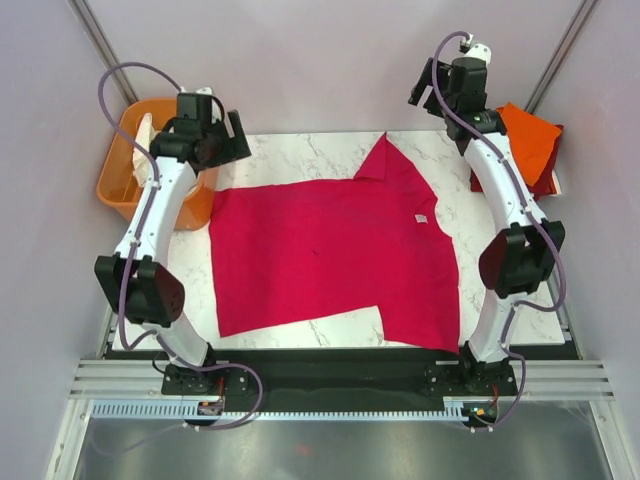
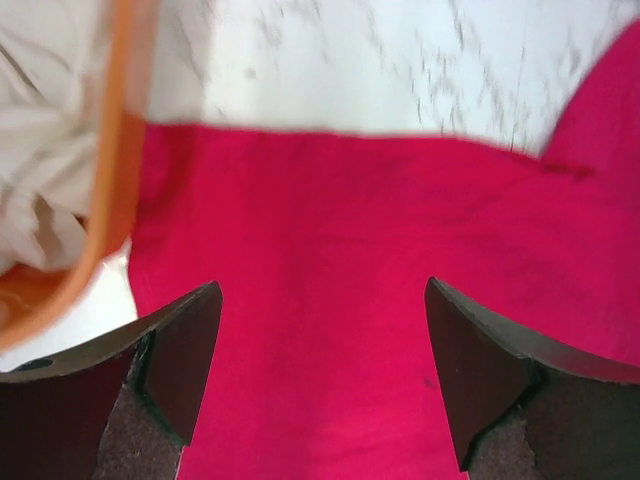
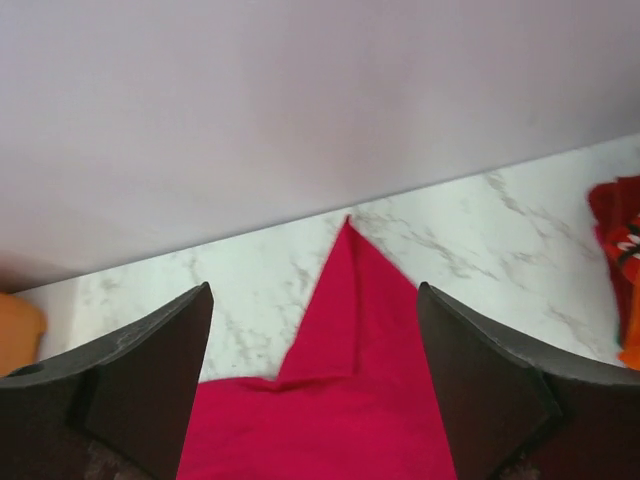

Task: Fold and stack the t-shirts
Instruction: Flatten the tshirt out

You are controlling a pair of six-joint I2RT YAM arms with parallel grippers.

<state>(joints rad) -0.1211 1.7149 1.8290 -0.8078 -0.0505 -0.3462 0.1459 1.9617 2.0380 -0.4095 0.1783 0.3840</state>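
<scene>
The magenta-pink t-shirt (image 1: 330,255) lies spread flat across the middle of the marble table (image 1: 300,150), one sleeve pointing at the table's far edge. The left gripper (image 2: 322,295) hangs over the table's far-left part, jaws wide apart and empty, with the shirt's corner directly beneath. The right gripper (image 3: 313,295), equally spread and empty, sits high over the table's far-right side with the sleeve below it. An orange t-shirt (image 1: 528,140) rests on a dark red t-shirt (image 3: 608,210) at that corner
</scene>
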